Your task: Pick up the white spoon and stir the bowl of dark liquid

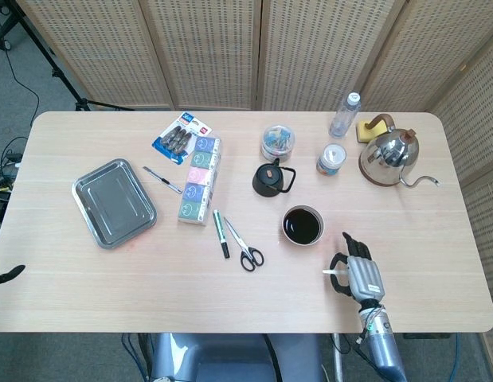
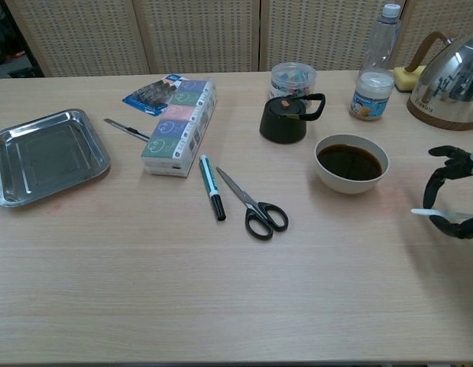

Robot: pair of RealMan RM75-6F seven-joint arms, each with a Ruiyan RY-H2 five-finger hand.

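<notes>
At lower right, the right hand [image 2: 455,195] pinches the spoon [image 2: 429,212] thinly; it may slip or bump the bowl [image 2: 351,164] and spill.

Light wood-grain rectangular table [image 1: 87,294]; far behind, beige woven folding screens [image 1: 206,48]; grey carpeted floor [image 1: 15,111] at left.

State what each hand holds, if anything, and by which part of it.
The right hand holds the white spoon; one end sticks out toward the bowl, but which part it grips cannot be told. The left hand, barely in view, shows nothing held.
</notes>
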